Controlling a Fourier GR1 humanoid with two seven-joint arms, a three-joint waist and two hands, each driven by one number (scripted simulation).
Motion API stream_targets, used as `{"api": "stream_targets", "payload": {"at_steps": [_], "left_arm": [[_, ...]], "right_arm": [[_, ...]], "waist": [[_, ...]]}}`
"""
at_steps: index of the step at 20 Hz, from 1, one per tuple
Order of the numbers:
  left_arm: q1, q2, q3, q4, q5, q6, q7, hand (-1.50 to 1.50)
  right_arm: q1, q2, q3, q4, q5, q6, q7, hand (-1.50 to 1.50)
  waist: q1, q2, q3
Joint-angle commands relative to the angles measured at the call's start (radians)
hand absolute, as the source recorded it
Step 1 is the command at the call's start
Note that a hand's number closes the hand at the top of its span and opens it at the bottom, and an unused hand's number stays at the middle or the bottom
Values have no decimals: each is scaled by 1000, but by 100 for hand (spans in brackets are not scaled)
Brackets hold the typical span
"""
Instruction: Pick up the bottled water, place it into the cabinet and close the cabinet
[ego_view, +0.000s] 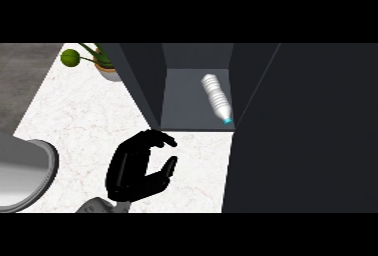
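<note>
Head view: my empty left hand, fingers apart, is by the cabinet's left wall, away from the door, which could catch the bottled water lying near the front

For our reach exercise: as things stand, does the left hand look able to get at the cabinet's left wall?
Probably yes. The left hand has its fingers just by the near corner of the cabinet's left wall, with only bare counter around it.

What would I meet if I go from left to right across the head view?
Grey basin → plant → left hand → bottle, lying inside the cabinet → dark panel.
</note>
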Motion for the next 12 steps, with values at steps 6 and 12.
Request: {"api": "stream_targets", "payload": {"at_steps": [6, 12], "left_arm": [[212, 162, 108, -221, 69, -40, -8, -150], [338, 233, 182, -289, 169, -123, -14, -150]], "right_arm": [[18, -58, 138, -216, 162, 47, 34, 150], [8, -156, 274, -222, 203, 129, 70, 150]], "waist": [[-1, -1, -2], [8, -8, -5]]}}
